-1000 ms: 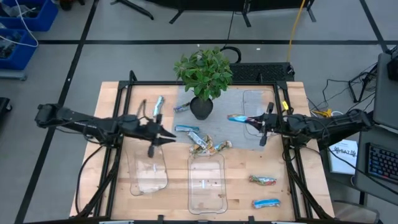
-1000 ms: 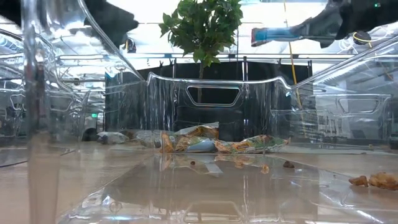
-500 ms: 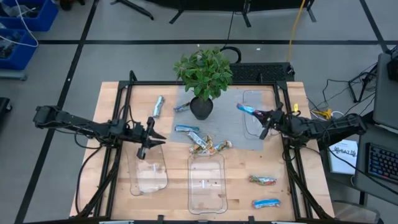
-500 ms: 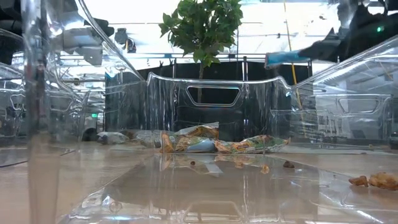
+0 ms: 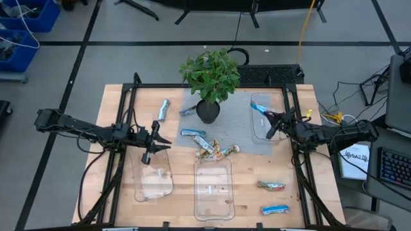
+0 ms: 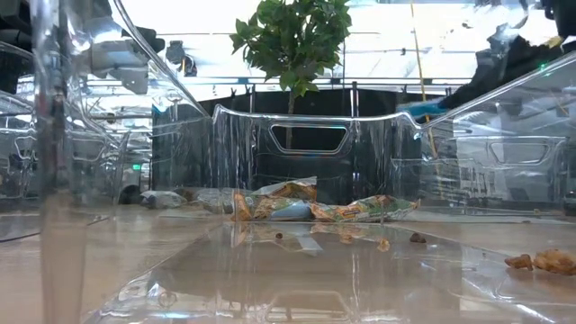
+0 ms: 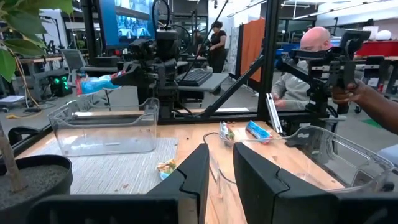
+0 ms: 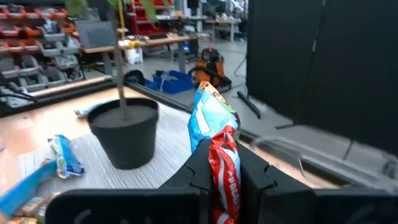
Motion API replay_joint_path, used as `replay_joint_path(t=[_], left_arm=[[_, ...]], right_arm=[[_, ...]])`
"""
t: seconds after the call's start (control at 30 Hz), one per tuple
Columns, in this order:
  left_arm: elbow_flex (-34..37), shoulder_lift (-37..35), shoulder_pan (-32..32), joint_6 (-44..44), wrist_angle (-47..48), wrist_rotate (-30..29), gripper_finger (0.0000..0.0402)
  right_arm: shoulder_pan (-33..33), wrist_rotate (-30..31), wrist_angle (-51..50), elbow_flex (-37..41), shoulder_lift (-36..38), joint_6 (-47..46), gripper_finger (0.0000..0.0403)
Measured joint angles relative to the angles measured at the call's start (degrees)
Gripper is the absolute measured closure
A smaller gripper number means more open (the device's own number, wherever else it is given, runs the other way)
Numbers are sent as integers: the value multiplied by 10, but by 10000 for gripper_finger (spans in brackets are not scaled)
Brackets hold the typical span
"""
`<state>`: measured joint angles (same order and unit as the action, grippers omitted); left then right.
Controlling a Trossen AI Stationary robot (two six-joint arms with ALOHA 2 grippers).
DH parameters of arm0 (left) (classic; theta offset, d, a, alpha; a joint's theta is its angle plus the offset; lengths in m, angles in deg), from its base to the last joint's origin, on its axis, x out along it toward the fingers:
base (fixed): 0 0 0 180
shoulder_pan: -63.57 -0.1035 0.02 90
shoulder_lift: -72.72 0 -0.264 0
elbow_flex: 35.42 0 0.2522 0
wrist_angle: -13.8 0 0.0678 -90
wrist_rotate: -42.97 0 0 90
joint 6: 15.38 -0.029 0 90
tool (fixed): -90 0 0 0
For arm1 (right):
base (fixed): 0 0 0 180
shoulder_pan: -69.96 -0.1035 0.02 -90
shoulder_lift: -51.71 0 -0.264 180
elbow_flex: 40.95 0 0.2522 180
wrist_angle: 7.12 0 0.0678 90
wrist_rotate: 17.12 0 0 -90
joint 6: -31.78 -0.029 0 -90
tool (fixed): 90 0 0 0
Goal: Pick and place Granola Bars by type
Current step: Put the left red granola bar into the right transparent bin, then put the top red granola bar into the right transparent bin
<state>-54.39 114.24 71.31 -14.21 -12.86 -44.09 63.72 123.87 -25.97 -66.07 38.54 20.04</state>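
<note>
My right gripper (image 5: 272, 123) is shut on a blue-and-red granola bar (image 5: 259, 110), above the far end of the right clear tray (image 5: 264, 133). The left wrist view also shows that bar (image 7: 98, 83) over this tray (image 7: 103, 128). My left gripper (image 5: 156, 144) is open and empty, hovering at the far end of the left clear tray (image 5: 155, 179). Several bars lie in a pile (image 5: 213, 149) at mid-table. Others lie flat on the table: a blue one (image 5: 191, 133), a silver one (image 5: 164, 109), and two near the right edge (image 5: 271, 186) (image 5: 275, 209). My right gripper pinches the bar between its two fingers at the red part of the wrapper (image 8: 219, 163). The blue end (image 8: 210, 119) sticks out past the fingertips. The bar is lifted clear, lying roughly along the fingers and pointing toward the table's far left.
A potted plant (image 5: 209, 76) stands in a black pot (image 5: 207, 111) at the table's far middle, on a grey mat (image 5: 243, 138). A third clear tray (image 5: 213, 189) lies near the middle front. Black frame rails (image 5: 122, 160) run along both table sides. People show beyond the table (image 7: 314, 56).
My right gripper has carried the bar toward the table's right and far edge and lowered it, so it now hangs over the right tray. My left gripper has drawn back a little toward the table's left edge, then kept still.
</note>
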Motion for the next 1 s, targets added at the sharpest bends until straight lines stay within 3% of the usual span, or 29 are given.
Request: replay_joint_path(t=[0.23,0.57,1.0], left_arm=[[0,0,0,0,4,0,325],[0,0,0,3,8,-3,325],[0,0,0,8,8,-5,325]], right_arm=[[44,-1,-109,0,0,-98,381],[78,-33,-120,0,0,-105,381],[78,-29,-120,0,0,-115,286]])
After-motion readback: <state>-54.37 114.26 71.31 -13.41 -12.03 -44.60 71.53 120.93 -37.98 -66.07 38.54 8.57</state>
